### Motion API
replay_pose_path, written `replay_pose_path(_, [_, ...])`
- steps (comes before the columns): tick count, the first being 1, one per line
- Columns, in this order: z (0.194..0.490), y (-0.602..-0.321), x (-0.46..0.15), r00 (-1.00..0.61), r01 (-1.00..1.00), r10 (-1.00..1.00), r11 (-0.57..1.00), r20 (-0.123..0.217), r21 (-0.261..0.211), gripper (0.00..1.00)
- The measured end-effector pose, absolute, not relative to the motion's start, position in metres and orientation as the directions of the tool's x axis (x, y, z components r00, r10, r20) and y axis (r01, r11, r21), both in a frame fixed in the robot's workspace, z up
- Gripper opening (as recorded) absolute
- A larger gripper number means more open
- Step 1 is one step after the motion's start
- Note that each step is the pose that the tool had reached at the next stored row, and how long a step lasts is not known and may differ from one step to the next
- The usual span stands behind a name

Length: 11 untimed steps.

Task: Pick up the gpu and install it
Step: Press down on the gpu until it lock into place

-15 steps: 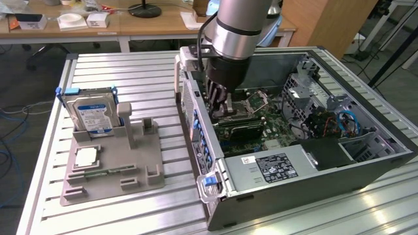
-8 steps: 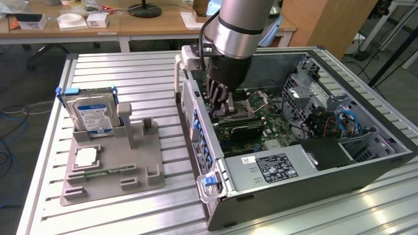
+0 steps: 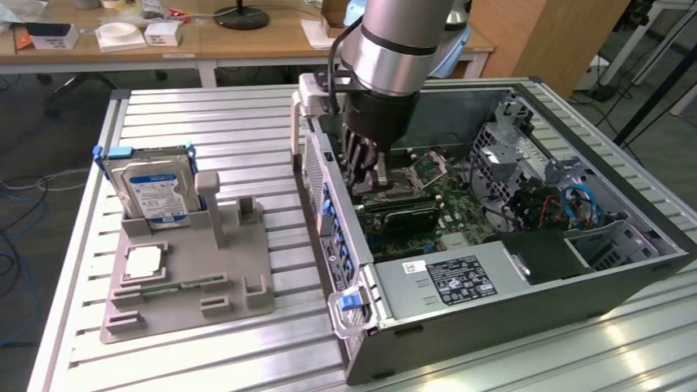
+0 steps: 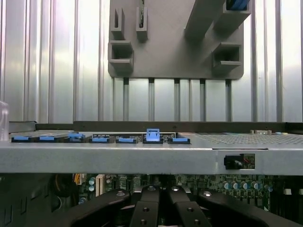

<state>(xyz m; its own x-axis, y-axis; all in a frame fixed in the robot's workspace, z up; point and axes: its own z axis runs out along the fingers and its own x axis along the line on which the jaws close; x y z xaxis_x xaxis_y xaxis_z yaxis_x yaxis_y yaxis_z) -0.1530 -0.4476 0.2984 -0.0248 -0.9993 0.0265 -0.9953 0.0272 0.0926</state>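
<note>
Robotics lab, slatted aluminium worktable (image 3: 218, 122) carrying an opened computer case (image 3: 512, 237) and grey parts fixture (image 3: 185, 269), wooden desks (image 3: 218, 37) sitting beyond, cables (image 3: 28, 184) trailing on floor at left.

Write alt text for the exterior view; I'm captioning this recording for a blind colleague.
A robot arm's gripper reaches down into an open computer case lying on a slatted metal table, just above the motherboard. To the exterior view's left, a grey holder carries an upright hard drive.
</note>
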Motion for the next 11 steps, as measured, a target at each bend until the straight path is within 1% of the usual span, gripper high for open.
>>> replay_pose_path(11, [0.3045,-0.4492,-0.1538,-0.031,-0.995,-0.999,0.033,0.024,0.091,0.11])
